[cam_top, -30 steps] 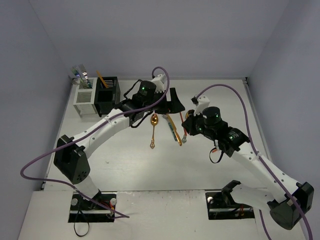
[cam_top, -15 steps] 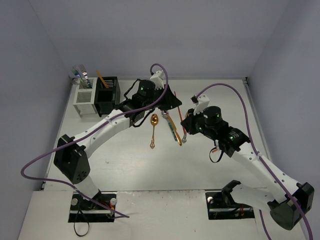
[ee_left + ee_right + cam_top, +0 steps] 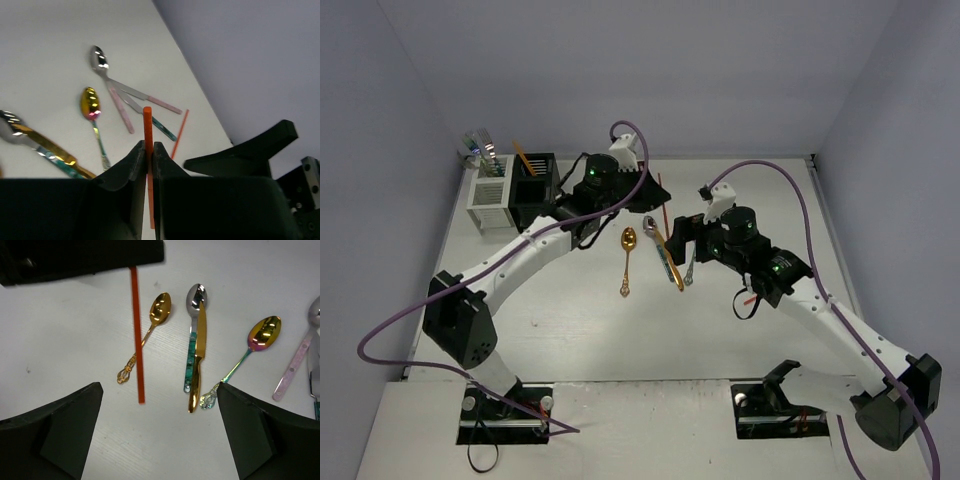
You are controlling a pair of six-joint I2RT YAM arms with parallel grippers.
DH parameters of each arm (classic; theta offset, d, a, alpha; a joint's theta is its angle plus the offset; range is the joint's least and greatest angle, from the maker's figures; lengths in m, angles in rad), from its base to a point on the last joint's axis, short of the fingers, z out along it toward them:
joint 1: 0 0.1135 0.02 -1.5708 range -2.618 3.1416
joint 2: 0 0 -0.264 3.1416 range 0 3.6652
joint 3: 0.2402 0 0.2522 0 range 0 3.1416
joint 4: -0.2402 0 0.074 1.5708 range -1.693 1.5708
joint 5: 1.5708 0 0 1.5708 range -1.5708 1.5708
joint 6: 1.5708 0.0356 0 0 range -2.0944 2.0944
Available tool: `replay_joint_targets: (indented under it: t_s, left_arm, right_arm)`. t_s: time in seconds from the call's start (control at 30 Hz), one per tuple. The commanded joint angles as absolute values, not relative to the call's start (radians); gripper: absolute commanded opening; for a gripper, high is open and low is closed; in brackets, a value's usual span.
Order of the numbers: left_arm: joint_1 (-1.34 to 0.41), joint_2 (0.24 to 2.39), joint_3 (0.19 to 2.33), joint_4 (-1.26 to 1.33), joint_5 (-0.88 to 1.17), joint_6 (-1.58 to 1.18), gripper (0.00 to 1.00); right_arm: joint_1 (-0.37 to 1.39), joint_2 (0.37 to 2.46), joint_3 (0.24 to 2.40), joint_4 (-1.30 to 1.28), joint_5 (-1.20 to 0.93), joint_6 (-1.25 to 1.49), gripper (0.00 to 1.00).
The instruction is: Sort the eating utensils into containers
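My left gripper (image 3: 148, 150) is shut on an orange-red chopstick (image 3: 147, 125), held off the table (image 3: 570, 300) behind the loose utensils. From above the left gripper (image 3: 653, 197) and its chopstick (image 3: 665, 215) sit mid-table. My right gripper (image 3: 160, 430) is open and holds nothing, just right of them (image 3: 692, 232). Below it lie a gold spoon (image 3: 160, 307), a teal-handled spoon (image 3: 191, 355), a gold knife (image 3: 198, 355) and an iridescent spoon (image 3: 264, 332). The white container (image 3: 488, 205) and black container (image 3: 535, 190) stand at the back left with utensils in them.
A second orange-red chopstick (image 3: 179, 134) lies towards the right wall, beside pink-handled utensils (image 3: 120, 102). The left gripper's black body (image 3: 80, 257) hangs over the top of the right wrist view. Walls close the table at the back and both sides.
The left gripper closed on the chopstick, then the right gripper opened off it. The left arm has drawn back and left with the chopstick.
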State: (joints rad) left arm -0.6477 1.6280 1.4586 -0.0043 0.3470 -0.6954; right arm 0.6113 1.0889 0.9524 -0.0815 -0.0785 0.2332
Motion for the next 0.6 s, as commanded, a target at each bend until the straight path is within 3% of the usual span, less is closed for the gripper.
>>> replay_joint_targets:
  t_s: [0.0, 0.23, 0.57]
  left_arm:
    - [-0.533, 1.531, 1.518, 0.003, 0.247, -0.521, 0.0]
    - [-0.3, 1.547, 1.608, -0.022, -0.016, -0.242, 0.0]
    - [-0.067, 1.775, 1.774, 0.23, -0.092, -0.229, 0.0]
  right_arm:
    - [0.607, 1.088, 0.996, -0.03, 0.058, 0.263, 1.0]
    - [0.588, 1.078, 0.967, -0.069, 0.223, 0.32, 1.0]
    - [0.509, 1.074, 0.938, -0.077, 0.235, 0.361, 1.0]
